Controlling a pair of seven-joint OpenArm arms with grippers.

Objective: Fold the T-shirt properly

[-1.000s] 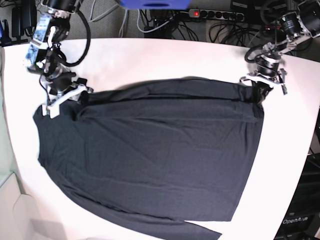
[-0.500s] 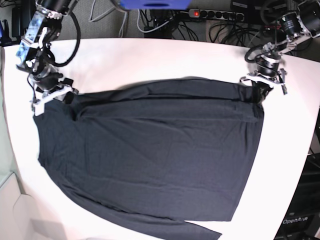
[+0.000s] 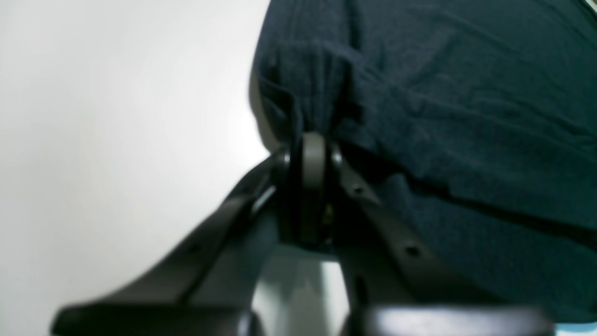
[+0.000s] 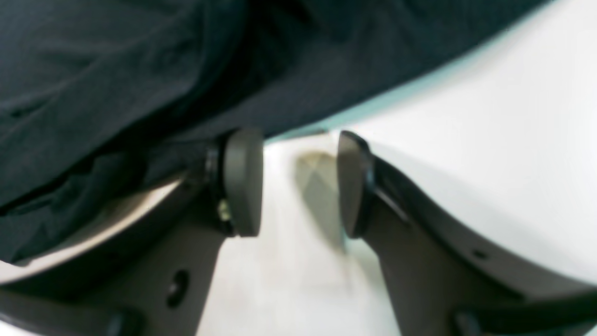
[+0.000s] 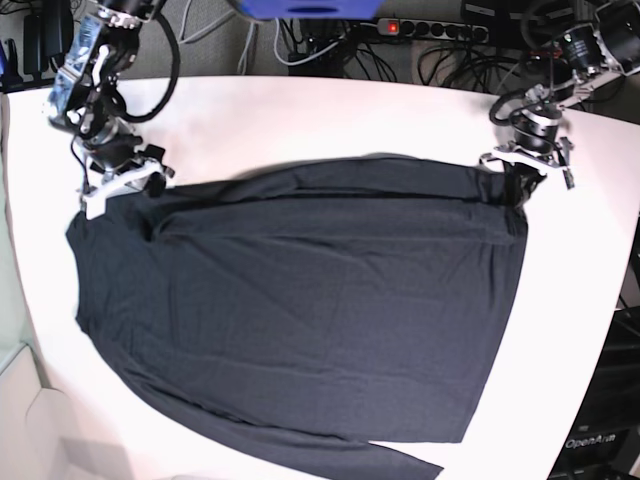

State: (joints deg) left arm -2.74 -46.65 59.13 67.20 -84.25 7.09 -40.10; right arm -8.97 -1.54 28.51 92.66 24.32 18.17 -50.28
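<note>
Lying spread flat across the white worktop [image 5: 300, 120], the plain dark navy knit T-shirt [image 5: 300, 310] was mid-grasp for a fold, by my reading. The left end effector [image 3: 313, 154] was clamped on one far corner; the right end effector [image 4: 291, 182] hovered low beside the other, pads apart, needing to close on cloth.

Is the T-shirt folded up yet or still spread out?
Mostly spread: the T-shirt lies flat across the table, with only its far edge doubled over.
</note>
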